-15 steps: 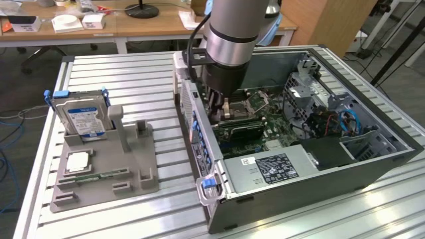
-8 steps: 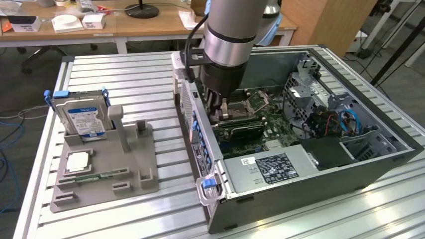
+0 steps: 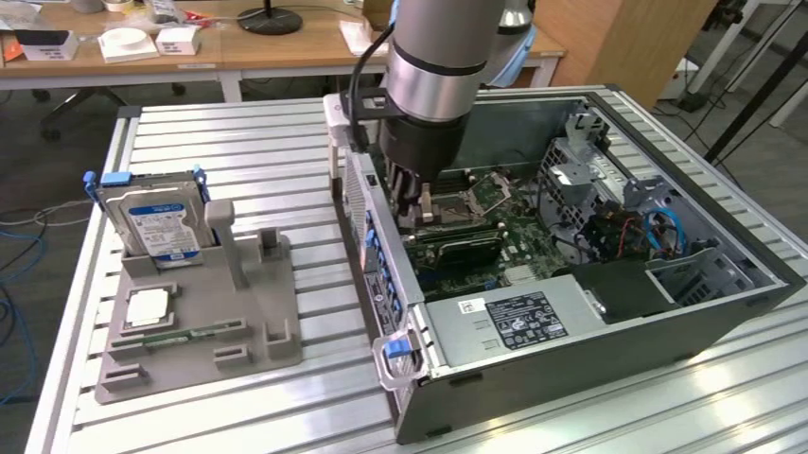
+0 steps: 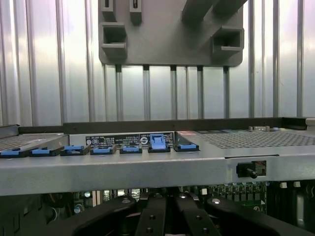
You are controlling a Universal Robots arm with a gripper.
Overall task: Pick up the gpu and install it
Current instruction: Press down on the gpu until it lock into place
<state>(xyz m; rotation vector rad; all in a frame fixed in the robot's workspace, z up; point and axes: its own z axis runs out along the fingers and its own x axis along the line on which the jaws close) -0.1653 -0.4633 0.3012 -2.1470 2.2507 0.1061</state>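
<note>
One shut pincer (image 3: 411,210) reaches inside the computer case (image 3: 707,312).

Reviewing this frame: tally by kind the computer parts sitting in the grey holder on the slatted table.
In the grey moulded holder:
Silver hard drive with blue-white label, standing upright: 1
Square silver processor chip, lying flat: 1
Narrow green memory stick, lying in its slot: 1
Total: 3
</note>
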